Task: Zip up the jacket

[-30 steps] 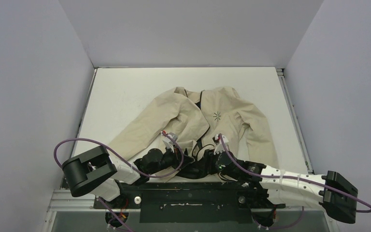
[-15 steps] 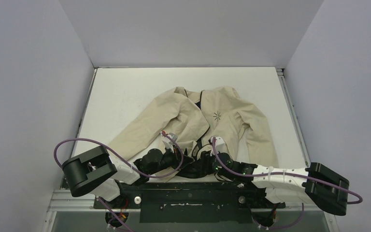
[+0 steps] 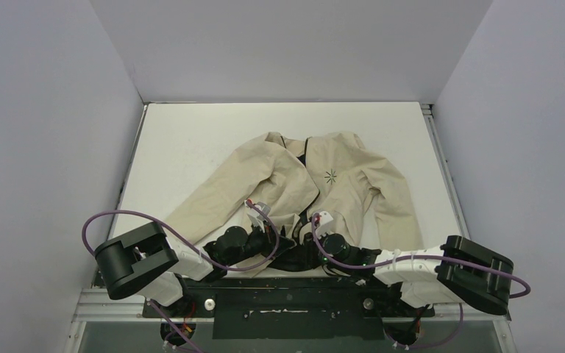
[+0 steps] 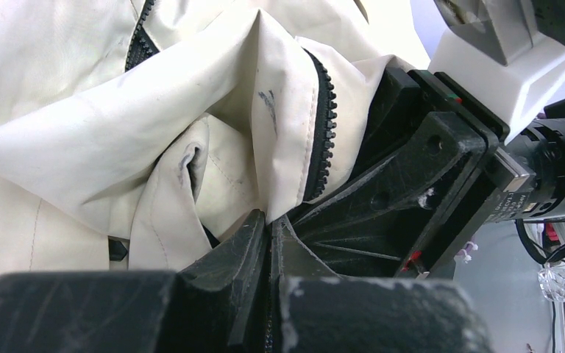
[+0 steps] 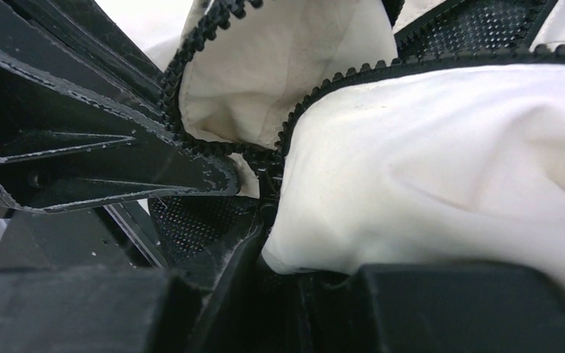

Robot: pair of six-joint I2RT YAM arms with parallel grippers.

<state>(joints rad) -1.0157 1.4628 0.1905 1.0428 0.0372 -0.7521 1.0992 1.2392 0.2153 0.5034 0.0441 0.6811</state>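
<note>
Left tool (image 4: 267, 224) is clamped on the jacket (image 3: 346, 165) hem, beside the zipper (image 4: 327, 125); right tool (image 5: 266, 219) is clamped on the jacket at the zipper's lower end.

A white table (image 3: 191, 132) sat inside a plain enclosure, shut in by a pale grey left wall (image 3: 44, 110), back wall (image 3: 287, 44) and right wall (image 3: 522, 110). A thin metal rail (image 3: 441, 158) ran along the table's right edge.
</note>
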